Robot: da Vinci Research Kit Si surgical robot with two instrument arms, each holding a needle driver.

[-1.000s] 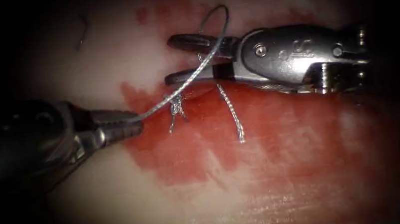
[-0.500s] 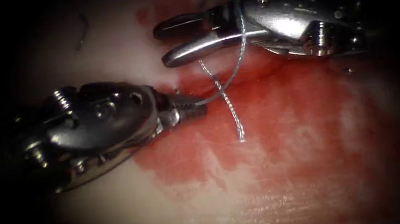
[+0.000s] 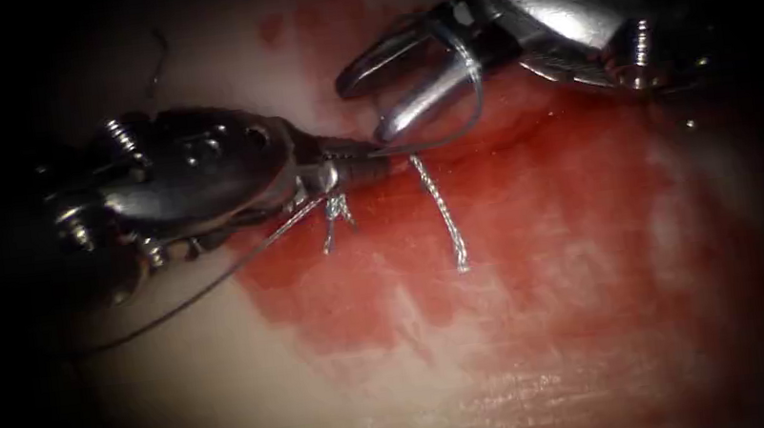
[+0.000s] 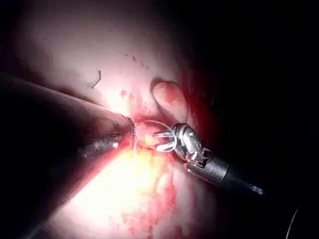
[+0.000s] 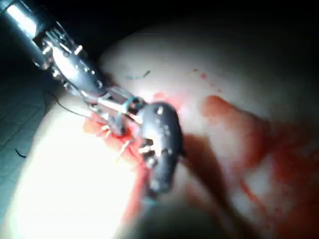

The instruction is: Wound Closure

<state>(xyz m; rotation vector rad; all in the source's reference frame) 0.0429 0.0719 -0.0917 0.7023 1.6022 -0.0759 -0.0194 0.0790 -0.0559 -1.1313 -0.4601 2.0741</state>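
In the endoscope view my left tool (image 3: 373, 164) reaches in from the left and is shut on the thread (image 3: 473, 88) just above the cut in the tissue (image 3: 258, 391). From its tip the thread curves up and loops around both jaws of my right tool (image 3: 364, 110). That tool comes in from the upper right, with open jaws that grip nothing. A knot (image 3: 335, 208) with short ends sits on the cut below the left tool's tip. A braided thread tail (image 3: 443, 217) lies right of it. The left wrist view shows the right tool (image 4: 162, 141); the right wrist view shows the left tool (image 5: 117, 97).
Red fluid (image 3: 502, 258) covers the tissue around and below the cut. A thin strand of thread (image 3: 181, 304) trails from the knot under the left tool toward the lower left. A small dark scrap of thread (image 3: 157, 52) lies on pale tissue at the upper left.
My left tool has advanced to the right and risen, uncovering the knot. The right tool has lifted toward the upper right and tipped its open jaws downward, with the thread looped around them.
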